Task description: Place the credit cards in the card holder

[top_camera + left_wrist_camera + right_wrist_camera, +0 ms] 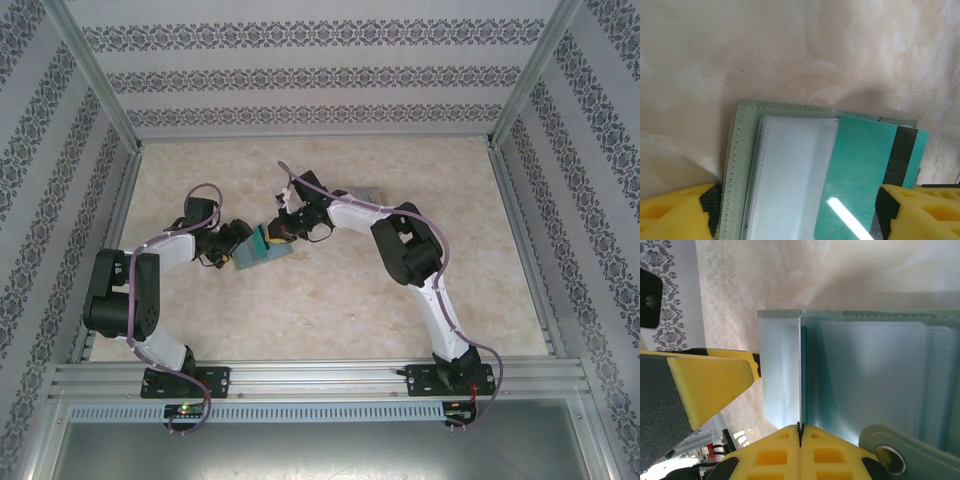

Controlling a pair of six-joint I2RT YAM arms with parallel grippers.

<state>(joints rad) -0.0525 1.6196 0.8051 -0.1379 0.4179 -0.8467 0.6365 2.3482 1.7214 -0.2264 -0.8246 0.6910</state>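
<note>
Right wrist: teal card (pixel 860 175) edge-on at the open holder (pixel 734 165).
Right fingers (pixel 775 455) pinch the card; left fingers (pixel 670 215) flank the holder, grip cannot be told.

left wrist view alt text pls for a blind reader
An open grey-green card holder with clear sleeves lies on a marbled table, a black-striped teal card over its right side. Yellow fingers of the left hand flank it below.
</note>
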